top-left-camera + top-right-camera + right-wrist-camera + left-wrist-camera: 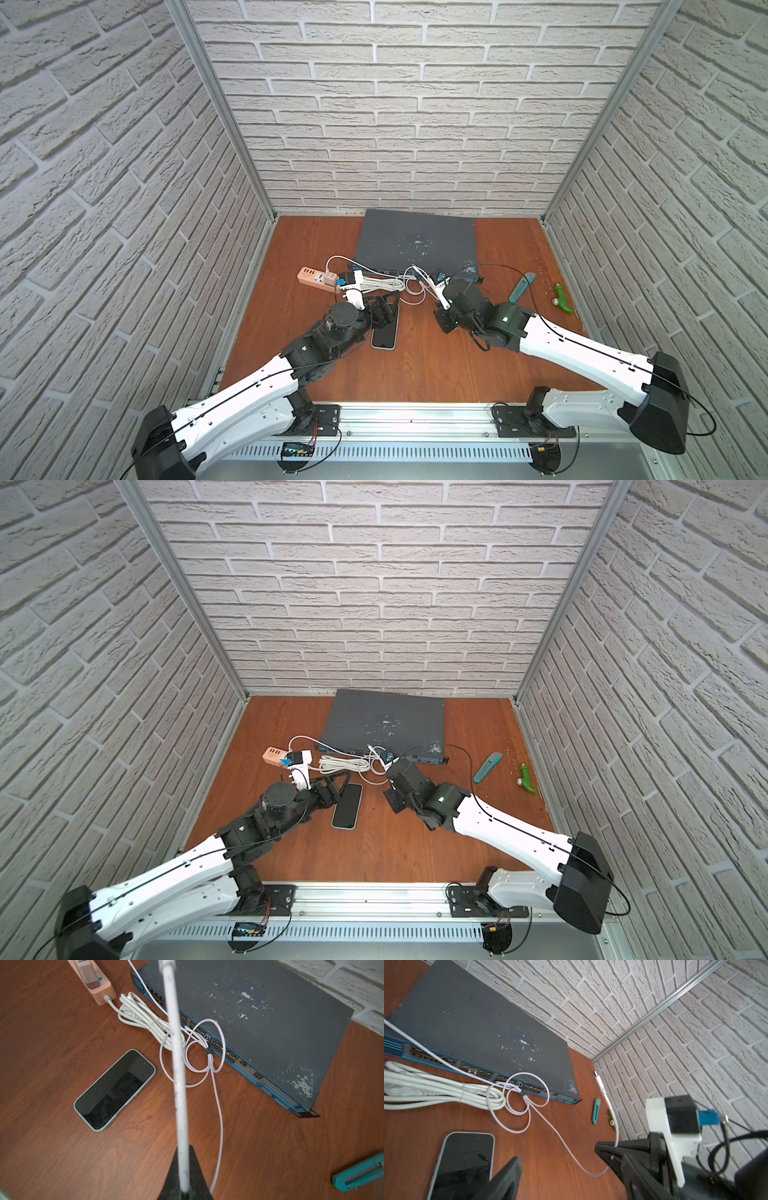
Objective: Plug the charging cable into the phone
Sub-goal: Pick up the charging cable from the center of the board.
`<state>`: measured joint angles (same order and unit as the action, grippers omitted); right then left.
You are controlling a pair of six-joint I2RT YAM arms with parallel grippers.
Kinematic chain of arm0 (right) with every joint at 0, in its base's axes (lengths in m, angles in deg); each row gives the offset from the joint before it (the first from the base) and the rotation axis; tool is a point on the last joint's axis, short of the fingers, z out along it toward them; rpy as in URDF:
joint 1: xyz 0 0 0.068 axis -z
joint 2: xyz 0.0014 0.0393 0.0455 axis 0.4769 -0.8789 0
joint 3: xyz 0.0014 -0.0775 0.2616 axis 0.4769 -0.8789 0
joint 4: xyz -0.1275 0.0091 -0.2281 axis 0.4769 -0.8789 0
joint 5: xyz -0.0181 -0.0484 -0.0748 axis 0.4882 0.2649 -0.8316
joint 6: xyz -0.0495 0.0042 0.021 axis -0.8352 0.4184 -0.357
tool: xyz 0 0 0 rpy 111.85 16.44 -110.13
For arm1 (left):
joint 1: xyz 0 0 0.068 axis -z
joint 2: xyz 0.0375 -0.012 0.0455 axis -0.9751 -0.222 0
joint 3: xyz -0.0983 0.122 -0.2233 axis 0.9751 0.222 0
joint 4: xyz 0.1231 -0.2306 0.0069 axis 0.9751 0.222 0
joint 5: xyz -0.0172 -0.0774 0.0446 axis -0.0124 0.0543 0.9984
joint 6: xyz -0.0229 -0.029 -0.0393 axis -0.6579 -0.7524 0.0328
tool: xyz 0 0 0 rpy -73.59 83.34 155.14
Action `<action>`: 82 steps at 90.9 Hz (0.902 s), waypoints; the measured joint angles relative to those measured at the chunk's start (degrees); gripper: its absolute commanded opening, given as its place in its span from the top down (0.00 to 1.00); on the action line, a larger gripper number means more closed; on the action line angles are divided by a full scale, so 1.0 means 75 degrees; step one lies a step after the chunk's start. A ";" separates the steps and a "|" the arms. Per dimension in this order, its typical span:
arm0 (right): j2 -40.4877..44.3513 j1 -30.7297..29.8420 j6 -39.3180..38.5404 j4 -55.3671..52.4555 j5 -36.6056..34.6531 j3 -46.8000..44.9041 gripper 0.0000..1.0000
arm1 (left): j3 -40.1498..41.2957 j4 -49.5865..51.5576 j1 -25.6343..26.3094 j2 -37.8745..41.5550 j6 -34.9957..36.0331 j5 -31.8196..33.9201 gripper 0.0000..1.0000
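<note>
The phone (384,334) (347,808) lies flat and screen up on the wooden table, in both wrist views too (465,1163) (114,1088). My left gripper (383,312) (557,1156) hangs open over the phone's far end, and one finger (508,1178) shows beside its edge. The thin white charging cable (411,293) (529,1118) loops across the table. My right gripper (430,286) (185,1188) is shut on it some way behind the plug (598,1079), which sticks out past the fingers, up and away from the phone.
A large dark grey switch box (415,241) fills the back middle. A pink power strip (316,276) with the charger block (87,974) and a bundled thick white cord (378,284) lie at its left. A teal knife (521,286) and a green tool (563,301) lie at the right.
</note>
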<state>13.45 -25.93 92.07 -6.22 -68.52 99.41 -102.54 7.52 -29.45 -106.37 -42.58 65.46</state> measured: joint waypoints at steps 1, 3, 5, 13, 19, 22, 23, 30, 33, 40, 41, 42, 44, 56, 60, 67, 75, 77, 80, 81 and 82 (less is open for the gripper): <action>0.0044 -0.0015 -0.0006 0.0012 -0.0029 -0.0026 0.97 | -0.0038 -0.0023 0.0000 -0.0050 0.0003 -0.0006 0.24; 0.0154 -0.0047 -0.0020 0.0058 -0.0073 -0.0087 0.97 | -0.0105 -0.0090 0.0000 -0.0128 0.0003 -0.0017 0.25; 0.0245 -0.0073 -0.0032 0.0102 -0.0111 -0.0128 0.97 | -0.0198 -0.0152 0.0000 -0.0233 0.0012 -0.0032 0.26; 0.0580 -0.0134 -0.0146 0.0265 -0.0221 -0.0251 0.97 | -0.0557 -0.0431 0.0000 -0.0629 0.0006 -0.0114 0.28; 0.0758 -0.0166 -0.0224 0.0388 -0.0242 -0.0300 0.97 | -0.0769 -0.0691 0.0000 -0.0906 -0.0003 -0.0224 0.30; 0.0810 -0.0181 -0.0268 0.0425 -0.0242 -0.0315 0.97 | -0.0860 -0.0839 0.0000 -0.1055 -0.0006 -0.0297 0.31; 0.0825 -0.0187 -0.0283 0.0437 -0.0245 -0.0318 0.97 | -0.0889 -0.0860 0.0000 -0.1093 0.0003 -0.0326 0.31; 0.0889 -0.0236 -0.0370 0.0452 -0.0245 -0.0326 0.97 | -0.1090 -0.1081 0.0000 -0.1431 -0.0003 -0.0562 0.31; 0.0903 -0.0259 -0.0396 0.0452 -0.0248 -0.0329 0.97 | -0.1163 -0.1169 0.0000 -0.1562 -0.0012 -0.0662 0.32; 0.0947 -0.0294 -0.0449 0.0431 -0.0248 -0.0341 0.97 | -0.1262 -0.1364 0.0012 -0.1786 -0.0064 -0.0857 0.32; 0.0956 -0.0297 -0.0455 0.0428 -0.0248 -0.0341 0.97 | -0.1271 -0.1376 0.0012 -0.1804 -0.0070 -0.0886 0.32; 0.0965 -0.0297 -0.0460 0.0425 -0.0248 -0.0341 0.97 | -0.1279 -0.1387 0.0012 -0.1818 -0.0067 -0.0901 0.32; 0.0979 -0.0303 -0.0469 0.0425 -0.0251 -0.0341 0.97 | -0.1288 -0.1425 0.0015 -0.1856 -0.0093 -0.0950 0.33; 0.1102 -0.0309 -0.0519 0.0399 -0.0251 -0.0341 0.97 | -0.1399 -0.1480 0.0029 -0.2020 -0.0169 -0.1139 0.38; 0.1125 -0.0312 -0.0536 0.0388 -0.0251 -0.0341 0.97 | -0.1460 -0.1495 0.0032 -0.2084 -0.0175 -0.1174 0.41; 0.1131 -0.0329 -0.0545 0.0379 -0.0248 -0.0341 0.97 | -0.1559 -0.1539 0.0032 -0.2186 -0.0204 -0.1239 0.45; 0.1131 -0.0373 -0.0592 0.0382 -0.0248 -0.0373 0.97 | -0.1676 -0.1553 0.0032 -0.2282 -0.0204 -0.1297 0.48; 0.1131 -0.0385 -0.0600 0.0385 -0.0254 -0.0388 0.97 | -0.1696 -0.1574 0.0032 -0.2302 -0.0221 -0.1317 0.51; 0.1131 -0.0402 -0.0612 0.0382 -0.0262 -0.0420 0.97 | -0.1743 -0.1574 0.0032 -0.2334 -0.0236 -0.1343 0.53; 0.1131 -0.0408 -0.0618 0.0379 -0.0268 -0.0431 0.97 | -0.1757 -0.1574 0.0032 -0.2343 -0.0216 -0.1352 0.54; 0.1131 -0.0414 -0.0627 0.0379 -0.0277 -0.0443 0.97 | -0.1772 -0.1577 0.0029 -0.2352 -0.0227 -0.1364 0.55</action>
<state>21.93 -29.03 87.37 -3.38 -70.60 96.09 -115.83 -4.30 -29.23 -124.01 -44.28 55.23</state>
